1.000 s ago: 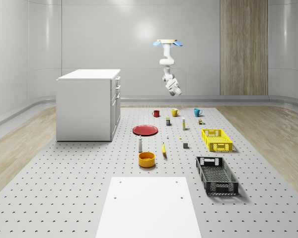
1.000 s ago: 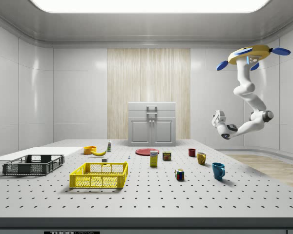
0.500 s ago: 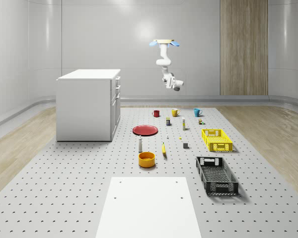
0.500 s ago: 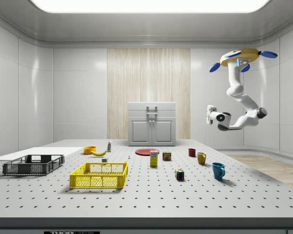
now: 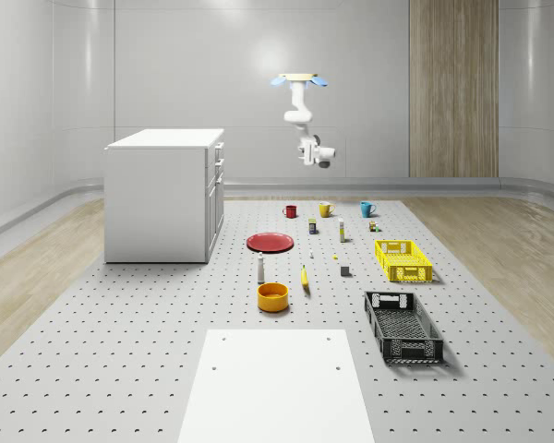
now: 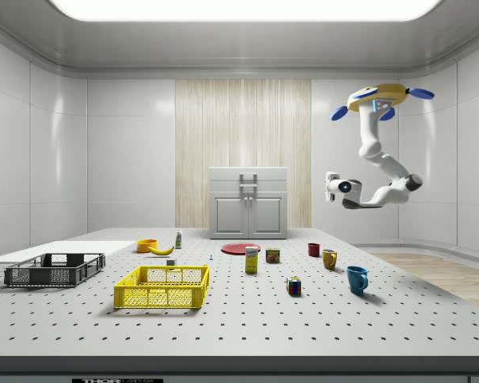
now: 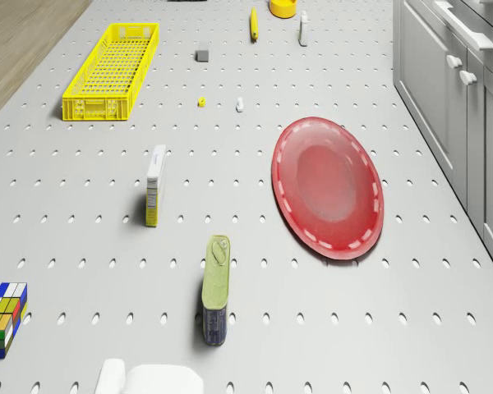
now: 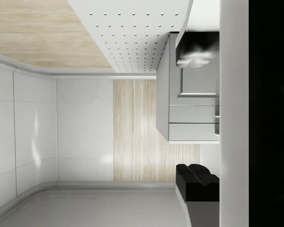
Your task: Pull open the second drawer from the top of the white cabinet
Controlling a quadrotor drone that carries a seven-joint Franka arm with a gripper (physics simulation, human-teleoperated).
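The perforated grey table (image 5: 120,369) is seen under everything, and the white cabinet (image 5: 157,198) is stood on it toward the whole-scene view's left. The second drawer from the top (image 6: 247,190) is seen flush with the cabinet front, just under the top drawer, with its bar handle facing the open table. The drone (image 6: 381,97) is held in a hover high over the far end of the table, roughly above the row of mugs and well apart from the cabinet. Its white arm (image 6: 375,152) is hung down and bent, so that the gripper (image 6: 329,185) is carried level and pointed at the cabinet front at about drawer height, touching nothing. In the wrist view the two black fingers (image 8: 199,182) are seen spread wide with only air between them. A white sheet (image 5: 277,388) is laid at the table's near end. A black crate (image 5: 403,326) and a yellow crate (image 5: 403,260) are set along the whole-scene view's right. A red plate (image 7: 327,187) is laid near the cabinet, and a can (image 7: 215,289) lies beside it.
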